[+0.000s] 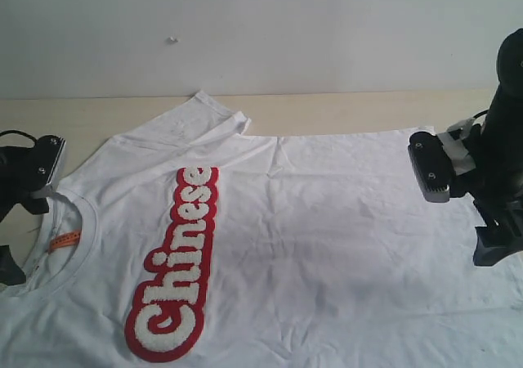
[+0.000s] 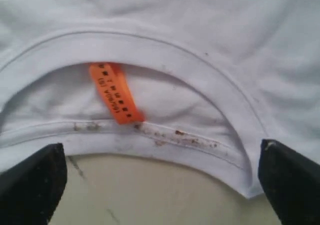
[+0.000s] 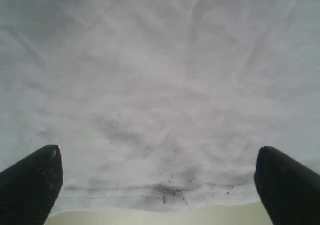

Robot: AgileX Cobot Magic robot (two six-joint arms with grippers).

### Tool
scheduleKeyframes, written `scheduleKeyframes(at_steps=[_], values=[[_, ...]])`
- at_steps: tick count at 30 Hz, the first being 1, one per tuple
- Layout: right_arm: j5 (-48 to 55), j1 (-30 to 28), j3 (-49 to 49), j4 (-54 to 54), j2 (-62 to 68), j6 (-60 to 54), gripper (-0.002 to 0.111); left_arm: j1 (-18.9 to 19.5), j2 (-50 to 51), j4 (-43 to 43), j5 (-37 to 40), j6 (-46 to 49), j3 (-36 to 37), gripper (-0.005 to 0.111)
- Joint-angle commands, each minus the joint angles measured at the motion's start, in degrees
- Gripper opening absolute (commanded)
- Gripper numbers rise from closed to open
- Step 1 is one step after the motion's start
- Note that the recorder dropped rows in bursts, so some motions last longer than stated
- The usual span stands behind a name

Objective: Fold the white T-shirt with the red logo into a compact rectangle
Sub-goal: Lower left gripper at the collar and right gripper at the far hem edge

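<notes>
**A:** Where is the white T-shirt (image 1: 327, 221) found?

**B:** It is spread front up across the counter (image 1: 343, 110) and fills most of the exterior view. The collar (image 2: 150, 45) is seen at the left edge of that frame, and the hem (image 3: 165, 190) lies toward the right edge. One sleeve (image 1: 216, 114) is noted at upper centre, against bare counter. Light creases are seen over the body.

**A:** And the red logo (image 1: 176, 266)?

**B:** It is placed in the lower left of the exterior frame and runs up toward the centre. "Chinese" is read in puffy white letters.

**A:** Left hand (image 2: 160, 180)?

**B:** The fingers are set wide apart and nothing is held. The back of the collar is framed between them in the wrist view, with an orange neck tag (image 2: 115, 92) lying inside it. Brown specks are noted along the inner seam. Contact with the cloth cannot be told.

**A:** Right hand (image 3: 160, 180)?

**B:** It is seen at the right edge of the exterior frame, at the hem end of the shirt. The fingers are spread wide and nothing is gripped. Dark smudges are recorded on the hem between them, with a strip of counter beyond.
</notes>
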Motion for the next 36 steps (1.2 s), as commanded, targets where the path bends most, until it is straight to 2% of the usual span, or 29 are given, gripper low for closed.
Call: scheduleKeyframes(at_steps=[1, 4, 9, 13, 18, 21, 36], values=[[0.04, -0.41, -0.31, -1.83, -0.11, -2.18, 0.105, 0.14, 0.44, 0.76, -2.9, 3.01, 0.01, 0.105], [-0.81, -2.12, -0.31, -0.47, -0.11, -3.03, 0.105, 0.01, 2.17, 4.1, -3.02, 3.16, 0.01, 0.105], [-2.72, -7.08, -0.31, 4.83, -0.11, -6.55, 0.105, 0.01, 4.24, 4.13, -6.63, 3.4, -0.1, 0.105], [-5.78, -7.22, -0.31, 5.32, -0.11, -7.44, 0.105, 0.01, 4.34, 4.13, -6.93, 3.67, -0.1, 0.105], [-5.97, -7.22, -0.31, 9.79, 0.29, -10.31, 0.105, -0.37, 4.48, -1.42, -5.63, 8.43, -0.1, 0.105], [-5.28, -7.22, -0.31, 9.79, 1.03, -10.31, 0.105, -1.44, 5.16, -1.32, -4.66, 8.22, -0.1, 0.105], [-4.61, -7.22, -0.31, 9.79, 2.9, -11.37, 0.105, -0.85, 6.51, -0.01, -5.31, 6.48, -0.36, 0.105]])
